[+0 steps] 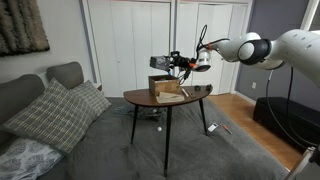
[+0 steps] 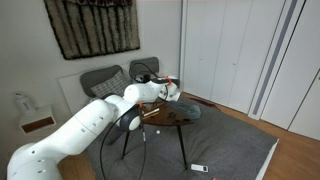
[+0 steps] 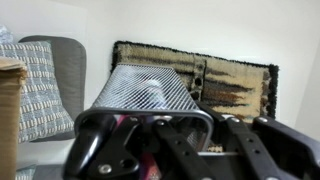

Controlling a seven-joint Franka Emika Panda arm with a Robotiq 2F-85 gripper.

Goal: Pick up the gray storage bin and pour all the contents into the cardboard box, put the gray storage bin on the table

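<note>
Gray, dark and mesh-sided, the small rectangular storage bin (image 1: 160,62) hangs in the air, clear of the table top and above the small brown corrugated cardboard box (image 1: 167,90). I have the Robotiq gripper (image 1: 181,63) clamped on the bin's wall; how narrow the jaw gap is I cannot read. The box stands on the rounded dark-brown wooden table (image 1: 200,95), about mid-top and in from every edge. In the wrist view the bin's ribbed side (image 3: 150,90) fills the centre, with the box (image 3: 10,110) at the left border. The bin's contents are partly visible.
</note>
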